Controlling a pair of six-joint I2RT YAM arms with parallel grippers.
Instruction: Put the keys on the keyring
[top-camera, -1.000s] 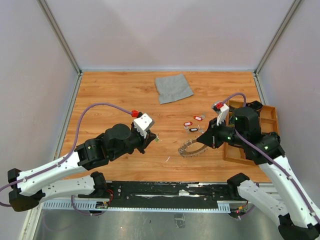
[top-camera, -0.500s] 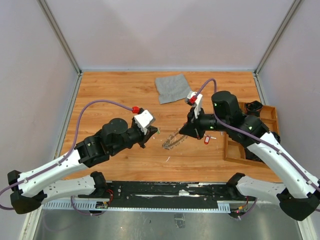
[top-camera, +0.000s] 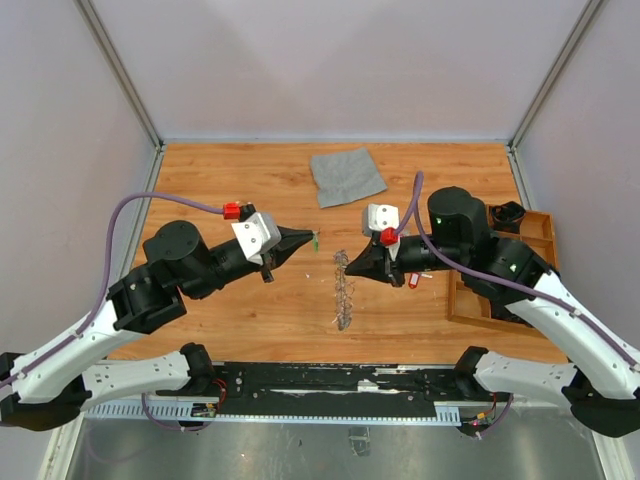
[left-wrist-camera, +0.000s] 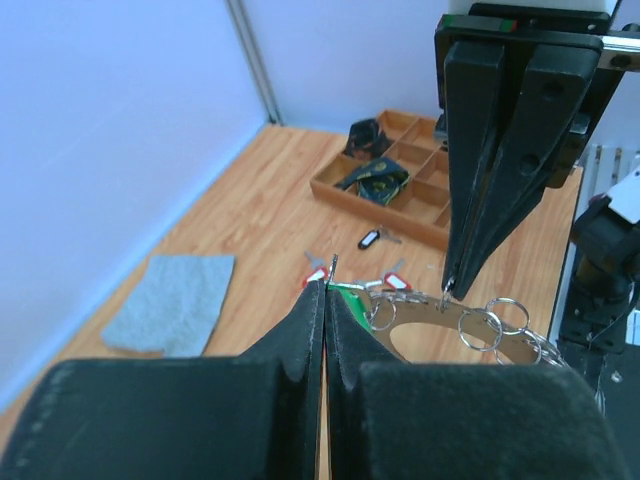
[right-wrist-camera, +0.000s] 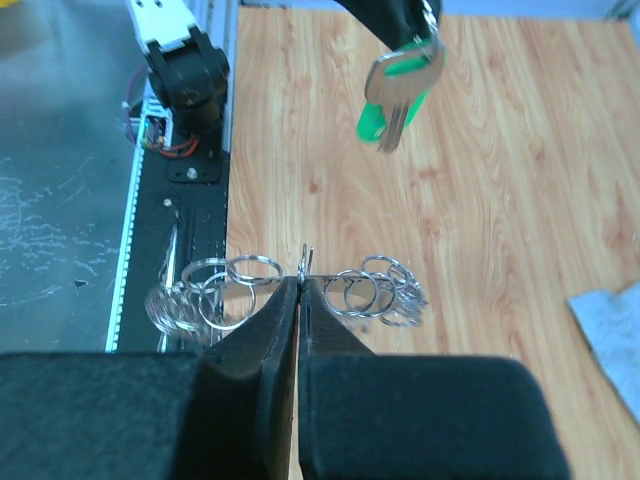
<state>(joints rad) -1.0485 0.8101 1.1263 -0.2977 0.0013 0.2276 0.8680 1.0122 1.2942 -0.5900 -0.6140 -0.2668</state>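
My left gripper (top-camera: 309, 239) is shut on a key with a green tag (top-camera: 316, 240), held above the table and pointing right. In the right wrist view that green-tagged key (right-wrist-camera: 395, 100) hangs silver blade down. My right gripper (top-camera: 347, 270) is shut on the rim of the keyring (top-camera: 343, 292), which stands edge-on just right of the left fingertips. Small split rings (right-wrist-camera: 370, 290) fringe it on both sides of my right gripper (right-wrist-camera: 302, 281). In the left wrist view my left gripper (left-wrist-camera: 325, 286) sits beside the keyring (left-wrist-camera: 480, 330). Other keys with red tags (left-wrist-camera: 395, 282) and a black tag (left-wrist-camera: 368, 239) lie on the table.
A grey cloth (top-camera: 346, 176) lies at the back middle of the wooden table. A wooden tray (top-camera: 547, 215) with black parts stands at the right edge, behind the right arm. A red-tagged key (top-camera: 413, 280) lies just left of the tray.
The right arm swung left from beside the tray, lifting the keyring higher and turning it edge-on. The left gripper rose with the green-tagged key.
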